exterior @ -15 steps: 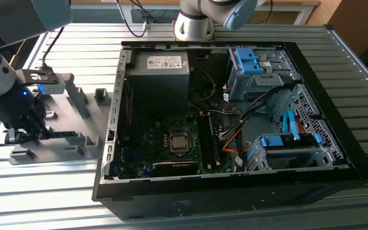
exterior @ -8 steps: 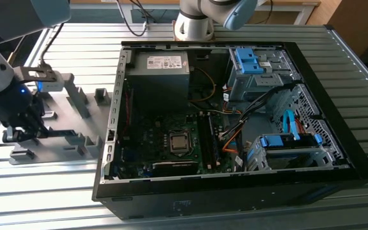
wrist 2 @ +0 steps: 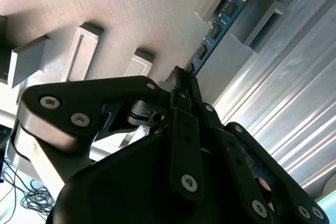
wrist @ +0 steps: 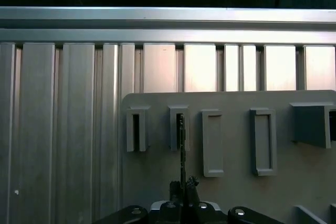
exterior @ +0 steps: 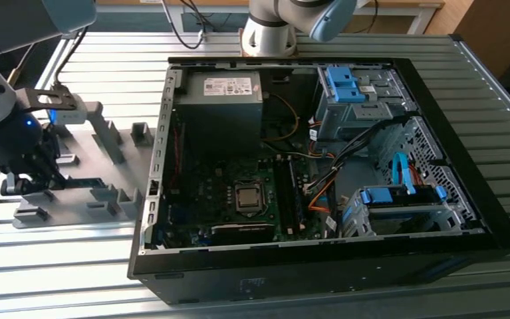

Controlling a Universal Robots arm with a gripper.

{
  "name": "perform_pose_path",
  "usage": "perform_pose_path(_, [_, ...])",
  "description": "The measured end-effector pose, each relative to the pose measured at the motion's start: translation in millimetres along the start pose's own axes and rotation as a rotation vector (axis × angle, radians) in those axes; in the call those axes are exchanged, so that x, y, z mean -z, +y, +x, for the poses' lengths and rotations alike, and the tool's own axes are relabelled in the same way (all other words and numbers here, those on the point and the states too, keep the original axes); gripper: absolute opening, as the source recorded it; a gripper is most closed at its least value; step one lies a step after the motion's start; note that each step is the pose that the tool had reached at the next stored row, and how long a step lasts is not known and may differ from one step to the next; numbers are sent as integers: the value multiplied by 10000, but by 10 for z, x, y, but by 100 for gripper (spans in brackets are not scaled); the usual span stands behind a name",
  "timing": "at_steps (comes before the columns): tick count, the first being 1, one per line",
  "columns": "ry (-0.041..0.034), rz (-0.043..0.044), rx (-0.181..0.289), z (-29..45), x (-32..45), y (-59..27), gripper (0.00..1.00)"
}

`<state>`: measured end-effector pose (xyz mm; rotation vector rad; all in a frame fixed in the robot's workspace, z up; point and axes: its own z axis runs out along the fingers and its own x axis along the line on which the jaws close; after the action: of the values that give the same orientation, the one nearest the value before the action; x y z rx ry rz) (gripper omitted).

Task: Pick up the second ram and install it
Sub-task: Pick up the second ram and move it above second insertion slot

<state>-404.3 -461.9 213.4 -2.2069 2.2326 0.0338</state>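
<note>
The gripper (wrist 2: pixel 181 80) is pinching one end of the ram (wrist 2: pixel 215 27) — in the second wrist view its two fingers are pressing together on the blue-green strip, just beside the nearest black chip. The ram is being held on its edge just above the grey holder (wrist 2: pixel 131 9), and its far end is over a slot in a raised block. In the first wrist view the ram (wrist: pixel 181 140) is showing edge-on as a thin dark line, running from the gripper (wrist: pixel 184 186) up over one of the holder's slots. In the exterior view the gripper (exterior: pixel 26 181) is hanging low over the holder (exterior: pixel 104 199), which is lying to the exterior view's left of the open computer case (exterior: pixel 308 266). Both are resting on a ribbed metal table (exterior: pixel 60 266). Inside the case the processor (exterior: pixel 249 197) is lying flat on the board — well apart from the ram.
</note>
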Motion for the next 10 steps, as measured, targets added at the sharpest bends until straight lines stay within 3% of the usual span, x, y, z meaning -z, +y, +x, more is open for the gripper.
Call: perform_pose_path(10, [3, -4, -1, 0, 26, 1, 14])
